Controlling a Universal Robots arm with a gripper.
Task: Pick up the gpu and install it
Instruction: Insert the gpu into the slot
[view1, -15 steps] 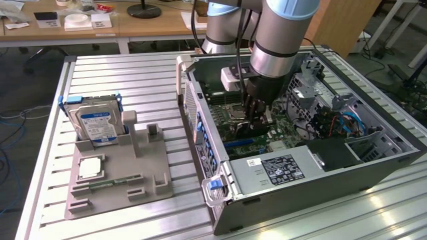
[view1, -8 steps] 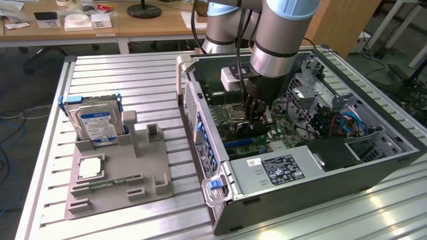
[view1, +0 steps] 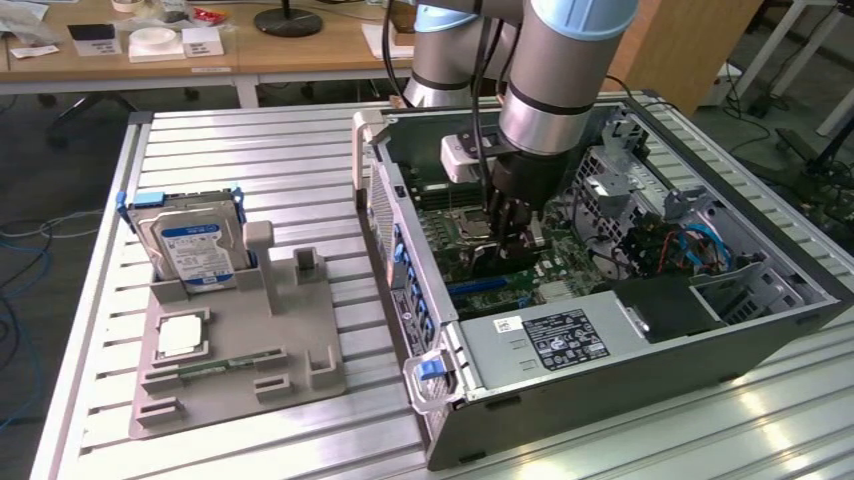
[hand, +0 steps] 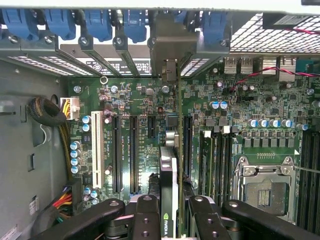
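gripper (hand: 172, 205) grips gpu (hand: 167, 167) edge-on; motherboard (hand: 135, 90) beneath

The arm (view1: 561, 70) is a thick silver-grey tube with pale blue joint caps and a black band, black cables (view1: 391, 40) running beside it, a small white box (view1: 461, 158) mounted just above the claw (view1: 514, 250), whose black jointed fingers (hand: 145, 220) carry round pivot pins.
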